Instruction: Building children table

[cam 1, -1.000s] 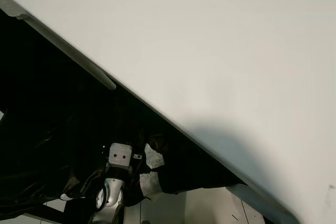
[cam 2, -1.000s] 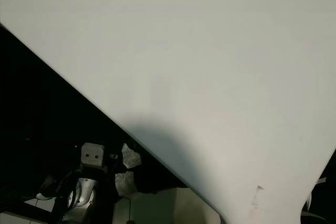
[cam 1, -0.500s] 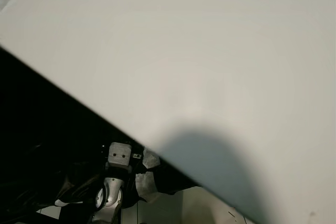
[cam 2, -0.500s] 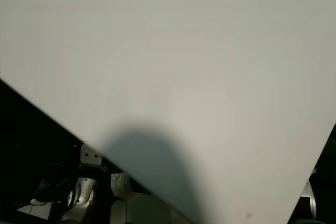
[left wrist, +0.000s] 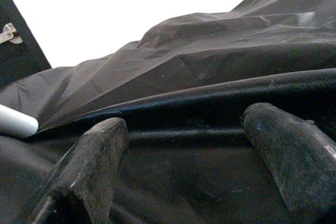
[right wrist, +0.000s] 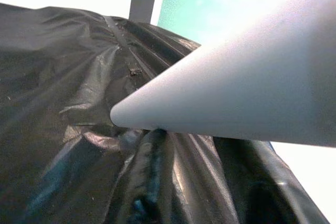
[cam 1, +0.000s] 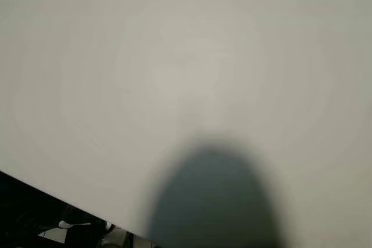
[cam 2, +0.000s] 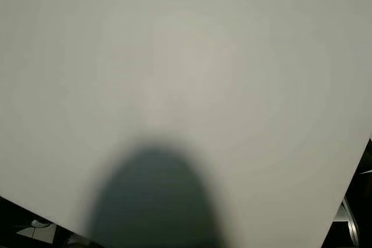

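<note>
The large flat white tabletop panel [cam 1: 186, 74] is now covering far more of the head view than a second ago, its slanted lower edge sitting close to the bottom left corner. A soft dark rounded shadow is lying across its plain matte surface. The left gripper [left wrist: 184, 150] is resting with fingers spread wide on crumpled black plastic sheeting [left wrist: 220, 66]. The right gripper's fingers cannot be made out; its wrist camera is looking along a white tapered edge [right wrist: 236, 98] above that sheeting.

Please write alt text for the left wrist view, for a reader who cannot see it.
The open left gripper rests on crumpled black sheeting, its two black fingers spread wide apart and holding nothing. A white rod end pokes in at one edge, and the background is bright white.
</note>
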Robot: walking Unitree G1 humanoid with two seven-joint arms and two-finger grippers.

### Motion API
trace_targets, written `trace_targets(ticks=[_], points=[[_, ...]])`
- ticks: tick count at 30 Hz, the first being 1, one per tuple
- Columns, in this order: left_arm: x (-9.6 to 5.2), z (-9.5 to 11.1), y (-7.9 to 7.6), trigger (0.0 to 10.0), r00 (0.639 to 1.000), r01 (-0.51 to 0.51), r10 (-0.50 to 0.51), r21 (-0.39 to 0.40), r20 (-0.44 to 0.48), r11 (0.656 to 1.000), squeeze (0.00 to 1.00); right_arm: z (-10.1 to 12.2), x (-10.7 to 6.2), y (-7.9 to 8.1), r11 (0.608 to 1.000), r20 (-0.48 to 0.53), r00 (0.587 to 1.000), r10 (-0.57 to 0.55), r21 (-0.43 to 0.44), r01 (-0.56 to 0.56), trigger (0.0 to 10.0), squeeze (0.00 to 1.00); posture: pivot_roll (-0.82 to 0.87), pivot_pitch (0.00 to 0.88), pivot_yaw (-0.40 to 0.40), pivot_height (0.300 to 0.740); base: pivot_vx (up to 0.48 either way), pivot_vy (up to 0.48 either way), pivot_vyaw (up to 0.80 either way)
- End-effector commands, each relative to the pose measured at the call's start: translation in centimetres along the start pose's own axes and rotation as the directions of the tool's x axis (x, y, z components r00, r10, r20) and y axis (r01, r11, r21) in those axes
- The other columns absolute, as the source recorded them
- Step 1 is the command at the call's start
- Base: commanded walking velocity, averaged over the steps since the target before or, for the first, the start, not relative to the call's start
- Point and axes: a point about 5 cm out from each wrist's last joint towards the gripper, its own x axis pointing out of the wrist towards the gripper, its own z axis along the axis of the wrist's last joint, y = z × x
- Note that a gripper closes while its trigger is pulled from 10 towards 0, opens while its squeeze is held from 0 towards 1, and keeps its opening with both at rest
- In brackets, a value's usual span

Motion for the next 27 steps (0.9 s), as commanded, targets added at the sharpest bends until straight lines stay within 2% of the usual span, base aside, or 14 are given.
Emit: trace_targets(ticks=[1,2,5,6,7,9,27], points=[[-0.8,-0.92,-0.37,10.0,0.998,0.035,-0.035,-0.005,-0.058,0.999,0.0,2.75,-0.05,0.37,0.999,0.093,0.995,0.028,0.017,-0.03,2.6,0.0,0.05,0.0,0.028,0.74,0.0,0.0,0.0],[-0.88,-0.94,-0.35,10.0,0.998,0.034,-0.034,-0.005,-0.059,0.999,0.0,2.55,-0.17,0.59,0.999,0.092,0.995,0.038,-0.012,-0.037,10.0,0.0,0.05,0.0,0.029,0.74,0.0,0.0,0.0],[-0.93,-0.95,-0.33,10.0,0.998,0.034,-0.034,-0.004,-0.06,0.999,0.0,2.44,-0.27,0.74,0.998,0.099,0.994,0.042,-0.04,-0.039,10.0,0.0,0.05,0.0,0.029,0.74,0.0,0.0,0.0],[-1.06,-1.01,-0.29,10.0,0.997,0.035,-0.035,-0.004,-0.063,0.999,0.0,2.4,-0.57,0.99,0.994,0.12,0.992,0.05,-0.104,-0.037,10.0,0.0,0.06,0.0,0.03,0.74,0.0,0.0,0.0],[-1.06,-1.01,-0.29,10.0,0.997,0.035,-0.035,-0.004,-0.063,0.999,0.0,2.4,-0.57,0.99,0.994,0.12,0.992,0.05,-0.104,-0.037,10.0,0.0,0.06,0.0,0.03,0.74,0.0,0.0,0.0],[-1.13,-1.05,-0.25,10.0,0.997,0.036,-0.036,-0.002,-0.065,0.999,0.0,2.34,-0.77,1.03,0.986,0.138,0.99,0.042,-0.165,-0.019,10.0,0.0,0.05,0.0,0.031,0.74,0.0,0.0,0.0],[-0.61,-0.55,-0.08,10.0,0.998,0.043,-0.044,-0.018,-0.036,0.999,0.0,2.1,-0.71,0.73,0.986,0.128,0.992,0.021,-0.166,0.0,10.0,0.0,0.05,0.0,0.033,0.74,0.0,0.0,0.0]])
